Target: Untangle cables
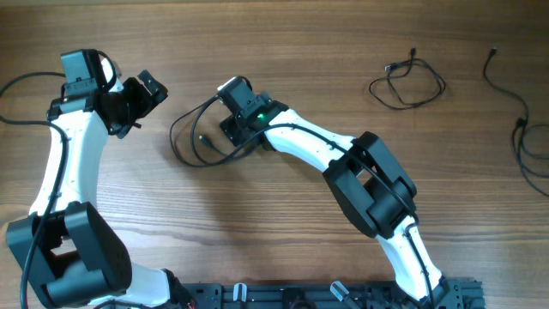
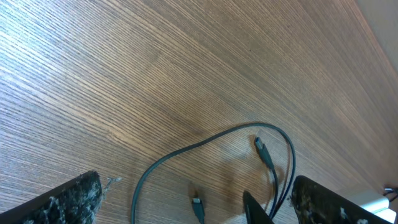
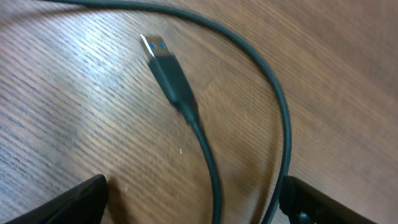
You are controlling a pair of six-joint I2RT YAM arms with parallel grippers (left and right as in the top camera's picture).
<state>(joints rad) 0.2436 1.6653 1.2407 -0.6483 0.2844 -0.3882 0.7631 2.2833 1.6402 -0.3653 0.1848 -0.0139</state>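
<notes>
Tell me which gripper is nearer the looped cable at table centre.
Right. The right gripper hangs open directly over the looped cable; the left gripper is open, off to its left.

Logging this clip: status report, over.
Left gripper open, clear. Right gripper open over looped cable, not gripping. Other cables lie apart. Nothing in the way.

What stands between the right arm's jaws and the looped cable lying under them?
Nothing visible does. In the right wrist view, the cable and its plug lie on the bare wood of the table, directly between the right arm's open jaws.
</notes>
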